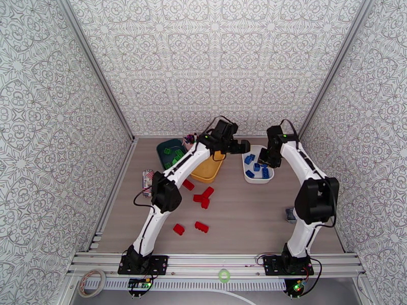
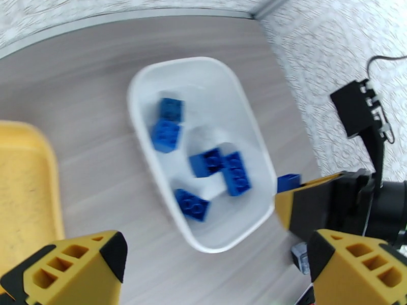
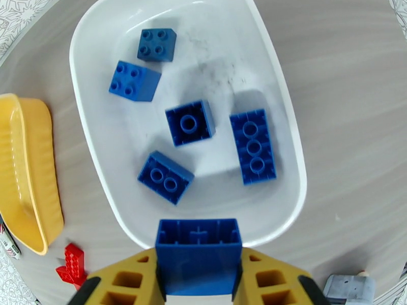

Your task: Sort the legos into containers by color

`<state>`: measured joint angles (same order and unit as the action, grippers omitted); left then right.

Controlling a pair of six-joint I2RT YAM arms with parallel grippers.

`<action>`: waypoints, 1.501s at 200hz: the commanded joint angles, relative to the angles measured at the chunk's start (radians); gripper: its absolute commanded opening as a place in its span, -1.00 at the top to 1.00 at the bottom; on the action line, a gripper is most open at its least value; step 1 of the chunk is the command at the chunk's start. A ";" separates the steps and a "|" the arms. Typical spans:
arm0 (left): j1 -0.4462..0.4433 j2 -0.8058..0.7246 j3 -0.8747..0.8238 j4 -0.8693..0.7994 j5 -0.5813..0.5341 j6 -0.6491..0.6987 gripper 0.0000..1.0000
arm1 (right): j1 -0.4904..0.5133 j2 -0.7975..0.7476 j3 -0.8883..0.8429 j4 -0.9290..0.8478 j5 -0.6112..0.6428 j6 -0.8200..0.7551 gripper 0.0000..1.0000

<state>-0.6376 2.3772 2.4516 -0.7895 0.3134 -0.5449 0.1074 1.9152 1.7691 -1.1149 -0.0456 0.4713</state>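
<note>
the right hand (image 3: pixel 198 274) sits at the bottom centre of the right wrist view. its two yellow fingers are closed narrow on a blue brick (image 3: pixel 198 250), whose hollow side faces the camera. the brick hangs at the lower rim of the white tray (image 3: pixel 301 174), which takes up the middle of that frame. five more blue bricks (image 3: pixel 189 123) lie loose in the tray, apart from one another: two are stud-side up near the top and three are flipped over lower down.

in the top view the white tray is right of centre on the counter (image 1: pixel 244 219). the yellow tray (image 1: pixel 206 174) is just to its left, and the teal tray (image 1: pixel 165 147) is further left with green bricks (image 1: pixel 177 156) inside it. the left hand (image 1: pixel 243 147) hovers between the yellow and white trays, its jaws spread wide with nothing between them. red bricks (image 1: pixel 203 195) are scattered on the bare counter in the lower middle of the top view, outside all three trays.
</note>
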 commanded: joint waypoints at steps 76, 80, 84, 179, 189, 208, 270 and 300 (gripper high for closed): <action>0.047 -0.384 -0.562 0.144 -0.117 -0.010 -0.99 | -0.006 0.269 0.323 -0.114 -0.092 -0.043 0.20; 0.047 -0.402 -0.585 0.149 -0.125 -0.013 -0.99 | -0.006 0.278 0.332 -0.116 -0.096 -0.046 0.18; 0.050 -0.420 -0.605 0.150 -0.130 -0.013 -0.99 | -0.006 0.287 0.342 -0.119 -0.099 -0.046 0.15; 0.055 -0.812 -1.067 0.063 -0.325 -0.084 -0.99 | 0.007 0.225 0.331 -0.121 -0.138 -0.077 -0.11; 0.055 -0.848 -1.114 0.047 -0.343 -0.102 -0.99 | 0.018 0.191 0.300 -0.110 -0.140 -0.081 -0.11; 0.056 -0.902 -1.194 0.004 -0.365 -0.139 -0.99 | 0.047 0.120 0.217 -0.088 -0.142 -0.085 -0.12; 0.037 -1.058 -1.422 -0.179 -0.416 -0.342 -0.84 | 0.284 -0.129 -0.157 0.023 -0.092 -0.048 -0.17; -0.004 -1.141 -1.540 -0.221 -0.375 -0.467 -0.70 | 0.421 -0.211 -0.322 0.078 -0.055 0.008 -0.17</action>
<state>-0.6102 1.2999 0.9852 -0.9329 -0.0765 -0.8707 0.4530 1.7615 1.5547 -1.0954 -0.1490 0.4244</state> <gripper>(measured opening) 0.879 0.586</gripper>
